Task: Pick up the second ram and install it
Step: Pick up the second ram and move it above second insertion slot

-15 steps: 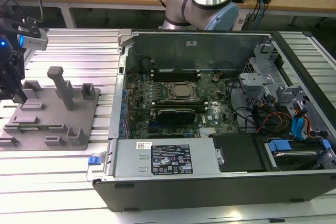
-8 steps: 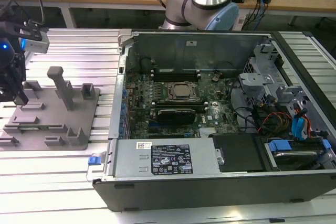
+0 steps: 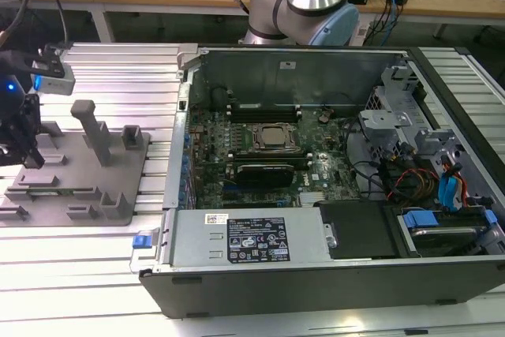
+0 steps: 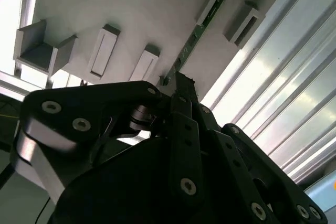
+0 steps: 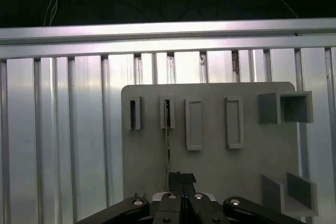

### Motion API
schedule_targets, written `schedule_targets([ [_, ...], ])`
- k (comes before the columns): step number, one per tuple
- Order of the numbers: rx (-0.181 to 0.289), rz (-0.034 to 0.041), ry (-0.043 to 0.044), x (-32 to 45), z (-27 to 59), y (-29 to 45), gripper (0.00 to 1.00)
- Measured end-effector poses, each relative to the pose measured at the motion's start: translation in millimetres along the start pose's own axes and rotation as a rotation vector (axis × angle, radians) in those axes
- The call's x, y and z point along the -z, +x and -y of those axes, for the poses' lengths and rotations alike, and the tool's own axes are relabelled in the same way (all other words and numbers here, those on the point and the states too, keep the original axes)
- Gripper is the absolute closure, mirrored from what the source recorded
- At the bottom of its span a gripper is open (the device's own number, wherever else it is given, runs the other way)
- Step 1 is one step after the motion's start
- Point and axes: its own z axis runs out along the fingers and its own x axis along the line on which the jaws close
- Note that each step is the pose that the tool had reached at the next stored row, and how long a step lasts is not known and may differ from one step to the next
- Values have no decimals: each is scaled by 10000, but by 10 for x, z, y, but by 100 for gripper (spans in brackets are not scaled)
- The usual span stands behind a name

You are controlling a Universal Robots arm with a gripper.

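Fingers point(image 5: 176, 181) shut beside 2nd ram point(image 5: 168, 145) end

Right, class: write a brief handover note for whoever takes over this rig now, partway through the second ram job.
End effector: low over the grey holder tray, at the near end of the second ram; it is shut, not gripping the ram.
Second ram: on edge in its tray slot, not lifted out.
Done: end effector positioned at the ram.
Left: lifting it out and installing it in the open computer case, at the exterior view's right.
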Motion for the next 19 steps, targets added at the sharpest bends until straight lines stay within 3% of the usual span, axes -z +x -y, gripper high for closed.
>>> schedule_targets([
  [19, 3, 2, 1, -251, -21, 35, 92],
])
